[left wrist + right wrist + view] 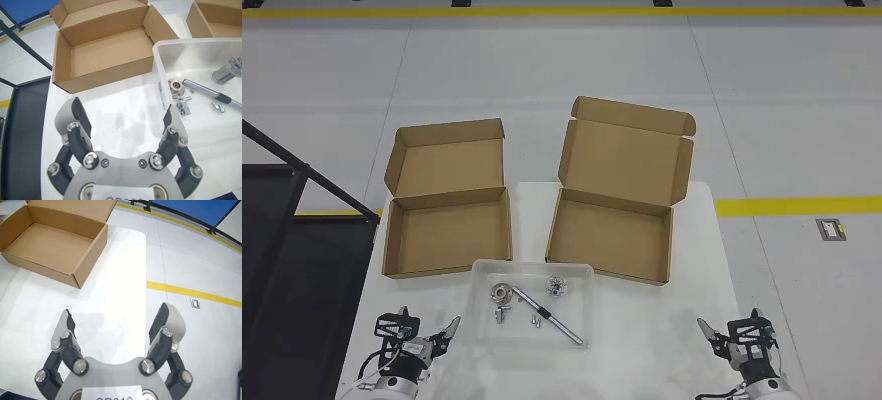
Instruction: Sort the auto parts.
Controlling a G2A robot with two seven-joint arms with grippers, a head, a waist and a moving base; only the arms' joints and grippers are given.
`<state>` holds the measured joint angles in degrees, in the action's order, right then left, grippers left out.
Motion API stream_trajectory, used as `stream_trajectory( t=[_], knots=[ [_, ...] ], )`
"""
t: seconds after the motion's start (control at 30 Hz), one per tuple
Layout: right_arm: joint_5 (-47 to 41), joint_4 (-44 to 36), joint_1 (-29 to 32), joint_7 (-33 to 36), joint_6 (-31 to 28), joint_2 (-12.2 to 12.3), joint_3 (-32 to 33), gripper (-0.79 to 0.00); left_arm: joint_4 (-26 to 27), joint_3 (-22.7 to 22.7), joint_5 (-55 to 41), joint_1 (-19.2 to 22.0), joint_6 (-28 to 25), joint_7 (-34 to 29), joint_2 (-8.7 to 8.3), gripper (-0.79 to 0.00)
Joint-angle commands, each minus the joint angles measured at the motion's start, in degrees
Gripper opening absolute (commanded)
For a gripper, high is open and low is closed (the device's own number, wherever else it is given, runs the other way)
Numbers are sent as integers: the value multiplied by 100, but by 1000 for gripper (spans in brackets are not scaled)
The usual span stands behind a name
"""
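Tray [532, 264] of metal parts [550, 316] at centre, left box [447, 238] at 11 o'clock, right box [610, 238] at 1 o'clock, left gripper [122, 106] and right gripper [115, 308] wide open, holding nothing.

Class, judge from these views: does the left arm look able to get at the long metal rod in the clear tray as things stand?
Probably yes. The left gripper is open beside the clear tray, which has no lid; the long metal rod lies uncovered inside, past the tray wall.
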<state>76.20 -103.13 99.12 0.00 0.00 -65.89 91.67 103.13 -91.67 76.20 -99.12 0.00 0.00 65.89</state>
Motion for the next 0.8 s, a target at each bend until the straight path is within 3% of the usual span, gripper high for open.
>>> stream_trajectory(
  t=[0.0,0.57,0.63,0.77],
  knots=[
    [0,0,0,0,0,0,0,-1,0,0,0,0,0,0,0,0],
    [-53,-69,-16,-123,-1,-5,21,0,39,-1,-39,6,-29,72,4,0],
    [-88,-221,54,-400,-154,-5,65,0,101,-69,-166,-65,-193,304,4,0],
    [266,-870,83,-238,-745,39,103,0,236,-368,-446,-245,-408,687,-1,0]
  ],
)
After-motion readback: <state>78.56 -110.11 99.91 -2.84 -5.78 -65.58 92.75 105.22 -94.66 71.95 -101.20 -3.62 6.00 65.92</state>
